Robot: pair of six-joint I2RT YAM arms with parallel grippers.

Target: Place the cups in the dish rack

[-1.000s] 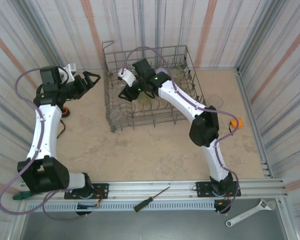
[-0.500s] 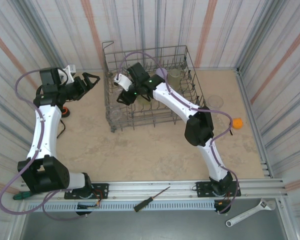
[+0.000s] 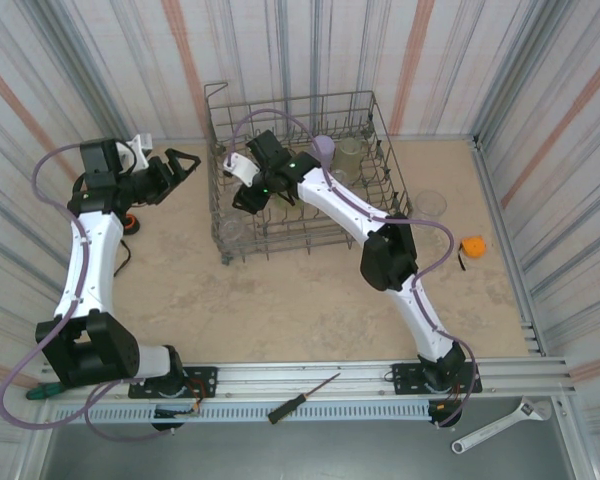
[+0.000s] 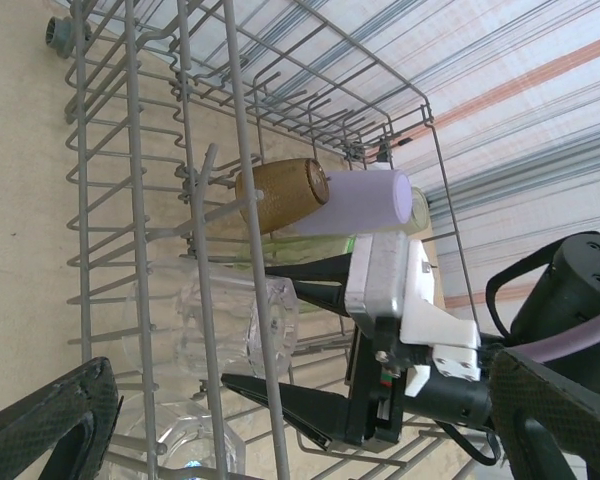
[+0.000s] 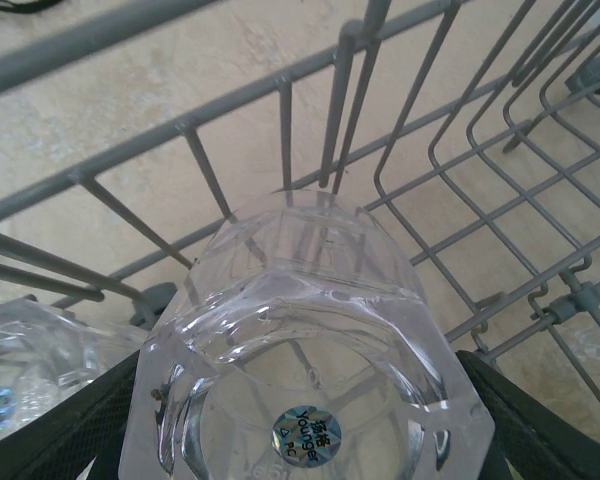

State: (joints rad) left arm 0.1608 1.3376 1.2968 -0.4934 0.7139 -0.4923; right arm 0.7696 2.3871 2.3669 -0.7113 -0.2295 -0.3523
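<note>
Toward the far edge of the worktop, near its middle, the dish rack (image 3: 325, 228) is standing, and the right gripper (image 3: 246, 190) is reaching down into its left side. From above, whatever that gripper is carrying is getting lost among the wires. The right wrist camera is showing it plainly: a clear cup (image 5: 300, 330), sticker end toward the lens, is sitting clamped between the two dark fingers (image 5: 70, 430), just inside the rack's wire wall, with a second clear cup (image 5: 10, 380) beside it. The left wrist camera is looking through the rack's side wires and catching an amber-brown cup (image 4: 280, 195) and a lilac cup (image 4: 365, 200) side by side beyond that grip. The left gripper (image 3: 183, 163) is hovering just left of the rack, jaws spread wide and holding nothing. Another cup (image 3: 430, 203) is resting on the bare worktop between the rack and the right edge.
</note>
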